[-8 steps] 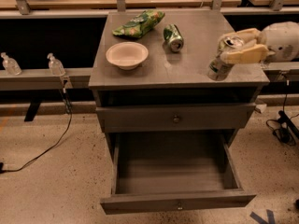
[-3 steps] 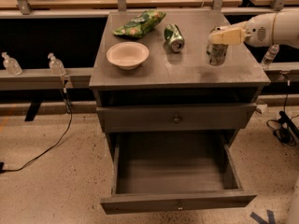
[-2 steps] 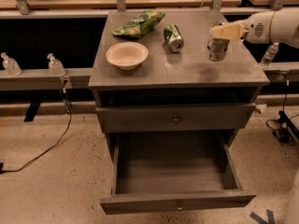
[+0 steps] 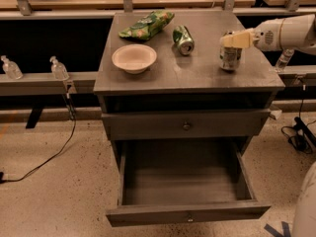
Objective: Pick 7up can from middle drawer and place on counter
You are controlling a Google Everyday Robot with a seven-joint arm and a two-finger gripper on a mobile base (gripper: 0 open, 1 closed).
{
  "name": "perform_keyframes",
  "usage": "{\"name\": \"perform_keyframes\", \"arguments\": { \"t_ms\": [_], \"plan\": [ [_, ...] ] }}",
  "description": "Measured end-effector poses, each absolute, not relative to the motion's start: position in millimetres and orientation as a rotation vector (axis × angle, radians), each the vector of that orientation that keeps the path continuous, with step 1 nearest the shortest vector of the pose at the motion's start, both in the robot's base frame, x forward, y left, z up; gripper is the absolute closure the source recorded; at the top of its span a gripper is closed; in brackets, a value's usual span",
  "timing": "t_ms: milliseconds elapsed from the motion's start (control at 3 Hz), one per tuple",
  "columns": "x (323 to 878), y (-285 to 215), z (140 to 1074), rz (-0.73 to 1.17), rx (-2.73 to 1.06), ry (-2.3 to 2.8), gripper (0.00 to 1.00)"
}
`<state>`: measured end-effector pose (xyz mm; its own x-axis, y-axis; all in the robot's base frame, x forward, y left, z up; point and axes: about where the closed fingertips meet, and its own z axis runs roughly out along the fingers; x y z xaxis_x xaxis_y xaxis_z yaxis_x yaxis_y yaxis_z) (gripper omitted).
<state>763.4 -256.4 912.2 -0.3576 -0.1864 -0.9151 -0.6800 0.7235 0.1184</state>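
Observation:
The 7up can [image 4: 230, 58], pale silver with faint green marks, stands upright at the right side of the grey counter [image 4: 192, 75]. My gripper [image 4: 234, 39] reaches in from the right and is opening at the can's top, with its white arm [image 4: 286, 32] behind it. The can's base is at the counter surface. Below, the middle drawer [image 4: 182, 181] is pulled wide open toward the front, and its flat bottom shows nothing in it.
On the counter are a white bowl [image 4: 134, 58], a green snack bag [image 4: 146, 25] and a darker green can [image 4: 183, 39] lying on its side. A closed drawer [image 4: 186, 126] sits above the open one. Two small bottles [image 4: 59, 68] stand on a ledge at left.
My gripper carried the can from the counter's right edge inward and to the back, then lowered it a little onto the counter. The drawer has stayed open.

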Motion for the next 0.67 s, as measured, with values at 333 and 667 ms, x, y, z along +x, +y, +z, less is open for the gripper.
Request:
{"name": "perform_keyframes", "arguments": {
  "t_ms": [333,667],
  "plan": [
    [763.8,-253.0,912.4,0.611,-0.672,1.899,0.0],
    [760.8,-246.6,911.7,0.66,-0.702,1.879,0.0]
  ]
}}
